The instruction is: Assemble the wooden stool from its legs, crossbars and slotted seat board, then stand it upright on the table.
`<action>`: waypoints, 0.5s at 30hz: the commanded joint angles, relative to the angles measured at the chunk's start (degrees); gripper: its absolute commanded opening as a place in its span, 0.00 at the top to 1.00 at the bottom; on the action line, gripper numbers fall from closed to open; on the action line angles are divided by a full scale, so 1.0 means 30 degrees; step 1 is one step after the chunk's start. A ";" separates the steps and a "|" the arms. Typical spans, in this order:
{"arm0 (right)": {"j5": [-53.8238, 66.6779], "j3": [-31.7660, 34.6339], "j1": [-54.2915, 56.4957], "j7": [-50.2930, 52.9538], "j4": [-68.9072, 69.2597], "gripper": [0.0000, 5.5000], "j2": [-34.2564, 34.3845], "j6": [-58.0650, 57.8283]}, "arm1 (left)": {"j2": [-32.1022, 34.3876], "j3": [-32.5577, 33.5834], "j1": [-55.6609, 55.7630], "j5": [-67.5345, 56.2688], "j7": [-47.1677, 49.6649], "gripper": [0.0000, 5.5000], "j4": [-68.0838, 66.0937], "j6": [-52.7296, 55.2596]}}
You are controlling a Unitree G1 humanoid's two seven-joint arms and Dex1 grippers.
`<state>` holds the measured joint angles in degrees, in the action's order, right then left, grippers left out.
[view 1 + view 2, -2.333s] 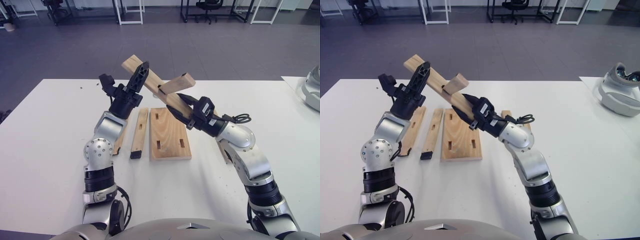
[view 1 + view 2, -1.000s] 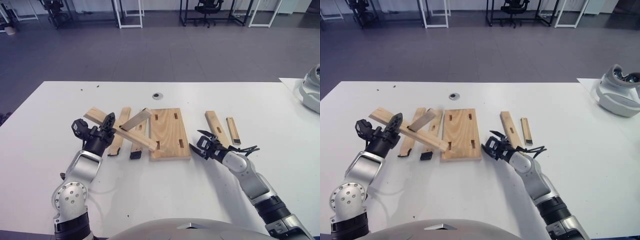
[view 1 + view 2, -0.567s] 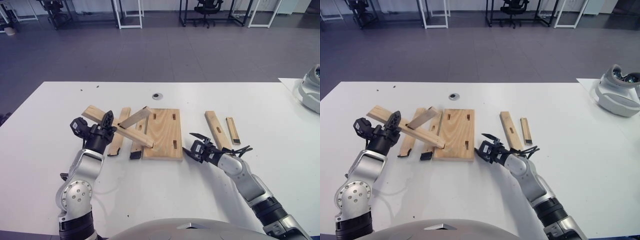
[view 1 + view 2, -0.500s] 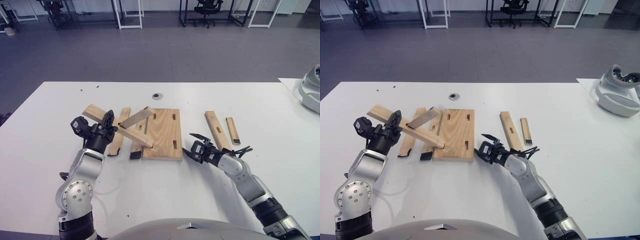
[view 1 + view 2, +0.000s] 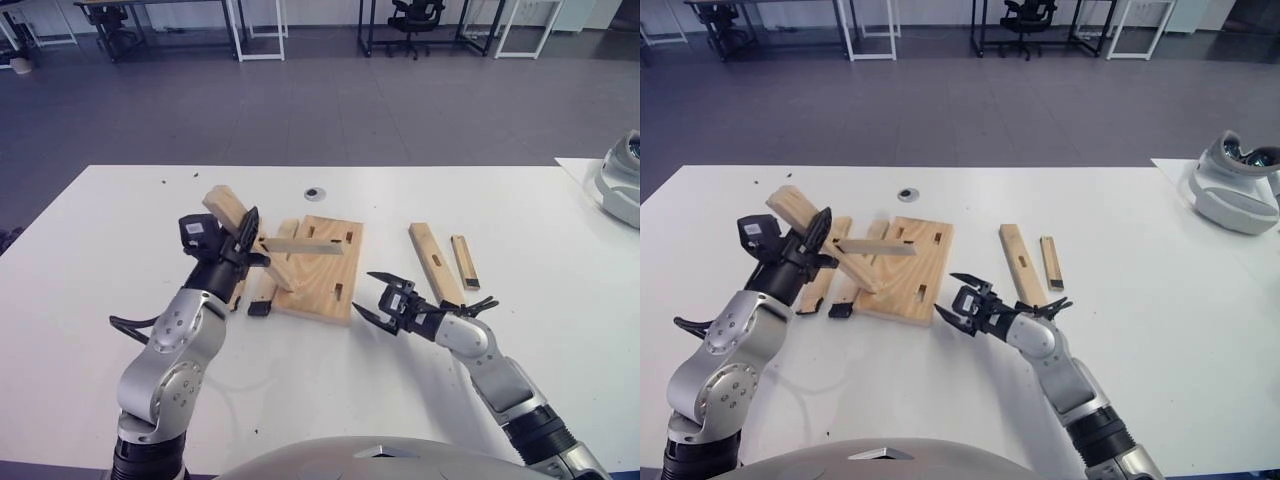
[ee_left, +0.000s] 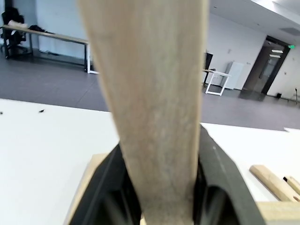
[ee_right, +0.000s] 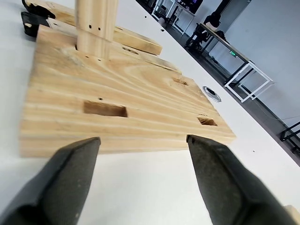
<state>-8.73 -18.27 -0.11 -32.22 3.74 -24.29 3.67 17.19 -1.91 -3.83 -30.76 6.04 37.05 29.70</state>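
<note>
My left gripper [image 5: 246, 236] is shut on a wooden leg [image 5: 232, 216] that has a crossbar [image 5: 305, 247] fixed to it. The leg slants down to the right, and its lower end rests on the slotted seat board [image 5: 322, 283], which lies flat and skewed on the table. In the left wrist view the leg [image 6: 154, 93] runs up between the black fingers [image 6: 216, 178]. My right gripper [image 5: 384, 302] is open just off the board's near right edge [image 7: 122, 140], touching nothing. The leg's foot [image 7: 96, 33] stands on the board's near left part.
Two loose leg pieces [image 5: 262, 287] lie left of the board under the held leg. Another leg [image 5: 434, 262] and a short bar [image 5: 465, 261] lie to the right. A white headset [image 5: 622, 185] sits at the far right edge, and a round grommet [image 5: 316, 192] lies behind the board.
My left arm has swung the leg and crossbar rightward, steeper, its foot now on the board. The board has turned and slid left. My right gripper has let go of the leg and come down, now open.
</note>
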 commanded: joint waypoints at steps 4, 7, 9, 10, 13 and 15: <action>-0.0568 0.0123 0.0891 0.0062 -0.0761 0.37 -0.0209 0.0391 | 0.0890 -0.2555 0.0737 0.3437 -0.0334 0.81 -0.2409 0.2252; -0.0553 0.0381 0.1070 0.0335 -0.1104 0.37 -0.0156 0.0461 | -0.0342 -0.2133 0.1383 0.2805 -0.0510 0.81 -0.2566 0.1407; -0.0581 0.0522 0.1248 0.0613 -0.1378 0.37 -0.0035 0.0443 | -0.0847 -0.1787 0.2143 0.2678 -0.0680 0.81 -0.2562 0.1063; -0.0571 0.0588 0.1294 0.0734 -0.1450 0.37 0.0020 0.0407 | -0.0979 -0.1707 0.2352 0.2711 -0.0755 0.81 -0.2530 0.1036; -0.0548 0.0954 0.1495 0.1174 -0.1751 0.37 0.0128 0.0282 | -0.1345 -0.1389 0.2624 0.2118 -0.1327 0.75 -0.2333 0.1174; -0.0331 0.1353 0.1694 0.1520 -0.1812 0.37 0.0353 -0.0099 | -0.1345 -0.1055 0.2695 0.1752 -0.1638 0.68 -0.1973 0.1723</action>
<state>-10.01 -15.74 3.23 -28.84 -1.49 -24.00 4.79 13.16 -6.08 4.06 -24.37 2.29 30.29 32.93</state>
